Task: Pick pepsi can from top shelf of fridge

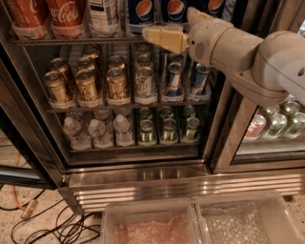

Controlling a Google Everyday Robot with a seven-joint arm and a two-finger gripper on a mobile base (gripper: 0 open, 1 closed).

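Observation:
The fridge (pixel 228 143) stands open in front of me, with drinks on wire racks. Three dark blue pepsi cans stand on the top shelf (pixel 71 41), cut off by the upper edge: one at the left (pixel 141 10), one in the middle (pixel 174 9), one at the right (pixel 215 5). My gripper (pixel 159 38), cream coloured on a white arm (pixel 248 62), points left at the shelf's front edge. It sits just below and in front of the left and middle pepsi cans and holds nothing.
Red Coca-Cola cans (pixel 64 14) and a white-labelled container (pixel 102 12) share the top shelf at the left. Gold cans (pixel 88 86) and blue-silver cans (pixel 174 78) fill the middle rack, water bottles (pixel 95 131) and green cans (pixel 167 128) the lowest. Two clear bins (pixel 152 224) lie below.

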